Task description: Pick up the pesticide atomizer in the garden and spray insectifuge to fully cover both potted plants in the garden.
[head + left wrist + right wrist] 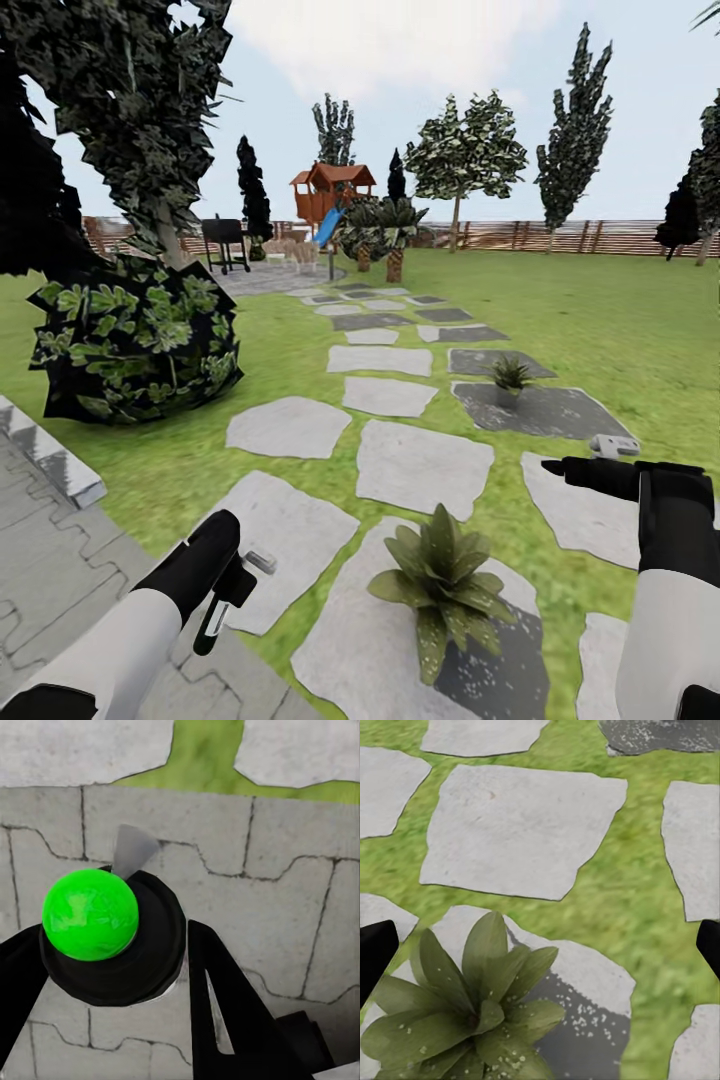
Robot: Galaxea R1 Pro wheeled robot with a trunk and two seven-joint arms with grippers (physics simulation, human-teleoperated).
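Observation:
The pesticide atomizer [250,570] is held in my left gripper [222,605], low over the paving at the near left. In the left wrist view the atomizer [94,915] is a dark round body with a bright green end and a grey nozzle tip, and my left gripper [112,967] is shut on it. One potted plant [440,575] stands on a stone slab just ahead, another potted plant [510,375] further up the path. My right gripper [570,468] hovers open right of the near plant, its fingertips [375,952] wide apart above the leaves [472,1012].
Pale stone slabs [420,465] run up the lawn, with dark patches beside each plant. A round leafy bush [135,340] stands at the left and grey paving [60,560] at the near left. A grill [225,240], playhouse [330,190] and wooden fence [560,235] lie far back.

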